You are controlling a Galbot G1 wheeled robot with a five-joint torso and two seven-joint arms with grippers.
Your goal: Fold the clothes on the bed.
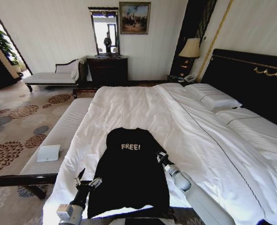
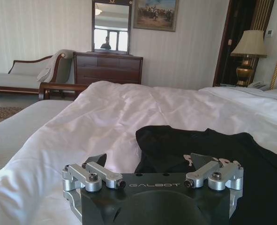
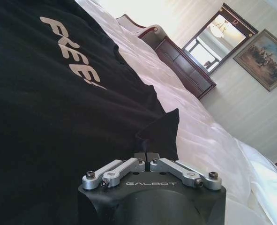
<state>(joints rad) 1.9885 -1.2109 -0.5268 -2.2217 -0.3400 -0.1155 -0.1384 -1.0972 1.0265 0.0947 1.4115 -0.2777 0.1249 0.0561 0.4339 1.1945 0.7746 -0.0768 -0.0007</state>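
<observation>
The clothes, one black T-shirt with white "FREE!" lettering, lie flat on the near end of the bed, with the body at full width. My left gripper stands open just off the shirt's left edge near the hem. In the left wrist view its fingers are spread wide, with the shirt ahead. My right gripper is at the shirt's right edge, level with the chest. In the right wrist view it is shut, pinching a raised peak of the black fabric.
White pillows lie by the dark headboard on the right. A striped bench with a small white box runs along the bed's left side. A chaise, dresser and lamp stand by the far wall.
</observation>
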